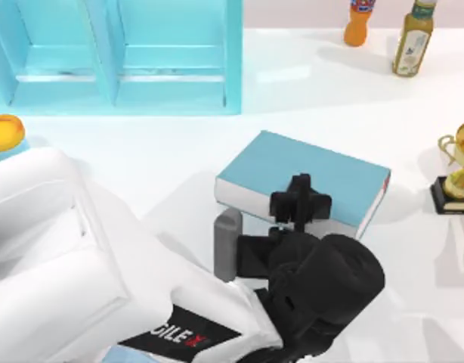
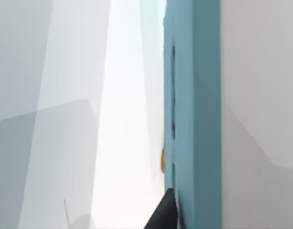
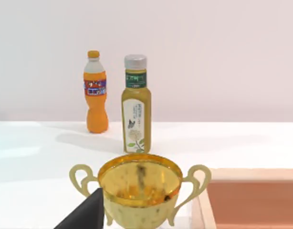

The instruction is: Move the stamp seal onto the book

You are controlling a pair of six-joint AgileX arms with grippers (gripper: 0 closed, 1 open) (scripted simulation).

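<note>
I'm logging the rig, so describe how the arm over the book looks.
The left arm has bulky, smooth white shells and a black plate with white and red AgileX lettering. Its wrist and tool are matte black, above the book.

Rendered simulation tabletop, plain white table [image 1: 307,91], blank wall, scattered props

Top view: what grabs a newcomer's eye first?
The left arm, large and white, sweeps in from the lower left, its black left gripper over the near edge of the teal book at table centre. Behind stands a blue shelf unit; a gold trophy sits at the right edge.
</note>
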